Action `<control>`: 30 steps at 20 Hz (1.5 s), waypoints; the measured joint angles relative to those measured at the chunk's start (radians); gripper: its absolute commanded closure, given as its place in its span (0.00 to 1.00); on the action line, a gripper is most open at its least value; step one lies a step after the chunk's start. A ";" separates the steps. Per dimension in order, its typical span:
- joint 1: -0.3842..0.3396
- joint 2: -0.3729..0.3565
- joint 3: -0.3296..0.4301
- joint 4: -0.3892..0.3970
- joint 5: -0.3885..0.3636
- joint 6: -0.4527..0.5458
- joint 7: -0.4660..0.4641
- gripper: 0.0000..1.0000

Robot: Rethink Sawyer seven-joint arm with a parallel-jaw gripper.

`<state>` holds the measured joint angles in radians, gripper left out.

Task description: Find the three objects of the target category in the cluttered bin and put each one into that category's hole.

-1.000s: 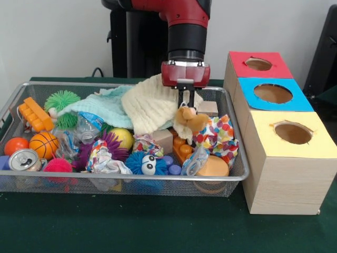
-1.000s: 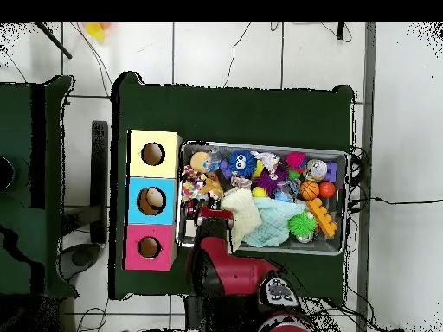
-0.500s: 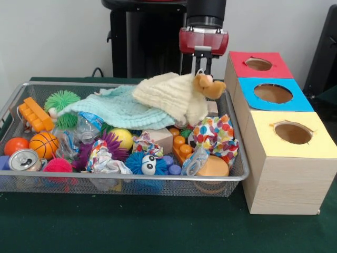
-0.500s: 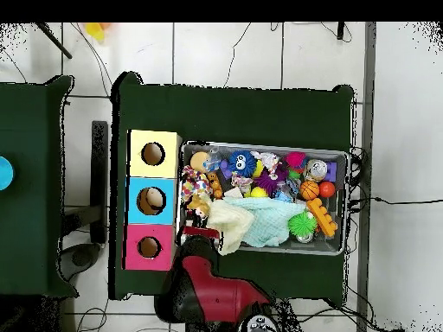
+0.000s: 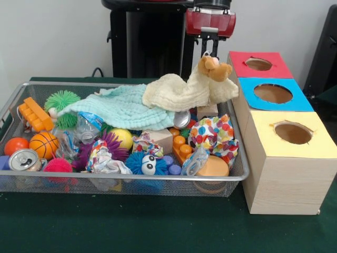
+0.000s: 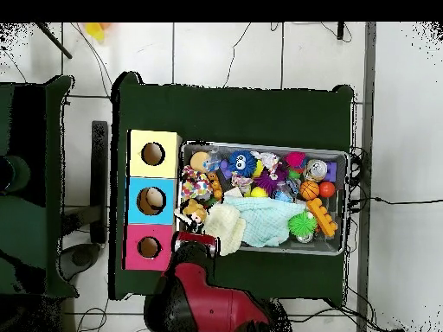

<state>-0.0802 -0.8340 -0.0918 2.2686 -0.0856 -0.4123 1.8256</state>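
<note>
1. One wide wire bin [image 5: 131, 179] over the left and middle of the tabletop [image 5: 131, 221], as seen from the front; heaped full and far from sorted.
2. Toward the left edge, inside the bin: orange brick [image 5: 36, 115], green spiky ball [image 5: 62, 101], basketball [image 5: 43, 144], drink can [image 5: 23, 159]. None plush, so none wanted.
3. Mid-bin: mint cloth [image 5: 118, 108] spread across the back of the pile, blue googly-eyed ball [image 5: 147, 163] against the front wall. No striped tiger showing anywhere; probably buried.
4. Right of the mint cloth: cream cloth [image 5: 174, 94], drawn up off the pile and draped against the teddy bear [image 5: 213, 67]. Snagged on it or merely leaning, impossible to say.
5. Teddy bear itself in the air over the bin's back right corner, just beside the red box [image 5: 279, 71], hanging directly under the jaws. Jaws near the top edge, closed narrowly, seemingly pinching the bear by the top of its head.
6. Along the right edge: red box at the back, blue box [image 5: 303, 103] in the middle, yellow box [image 5: 310, 147] at the front, a round hole in each. Contents of the holes unreadable.
7. Progress, by judgement: one plush found and lifted, not yet dropped into any hole; two more to dig out. Chief worry: the cream cloth riding along and blocking the hole.
</note>
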 measured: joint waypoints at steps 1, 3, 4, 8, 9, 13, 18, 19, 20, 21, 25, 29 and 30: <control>0.000 -0.004 0.000 0.001 0.000 0.000 0.000 1.00; 0.000 -0.013 0.000 0.001 0.000 0.000 0.000 1.00; 0.000 -0.015 0.000 0.001 0.000 0.000 0.000 1.00; 0.000 -0.017 0.000 0.001 0.000 0.000 0.000 1.00; 0.000 -0.017 0.000 0.001 0.000 0.000 0.000 1.00; 0.000 -0.017 0.000 0.001 0.000 0.000 0.000 1.00; -0.001 -0.013 0.001 0.001 0.000 0.000 0.000 1.00; -0.001 -0.011 0.001 0.001 0.000 0.000 0.000 1.00; -0.001 -0.009 0.001 0.001 0.000 0.000 0.000 1.00; -0.001 -0.005 0.001 0.001 0.000 0.000 0.000 1.00; -0.001 0.012 0.001 0.002 0.000 0.000 0.000 1.00; 0.000 0.021 0.002 0.010 0.000 0.000 0.000 1.00; 0.000 0.022 0.002 0.012 0.000 0.000 0.000 1.00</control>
<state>-0.0803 -0.8125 -0.0896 2.2803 -0.0854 -0.4125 1.8256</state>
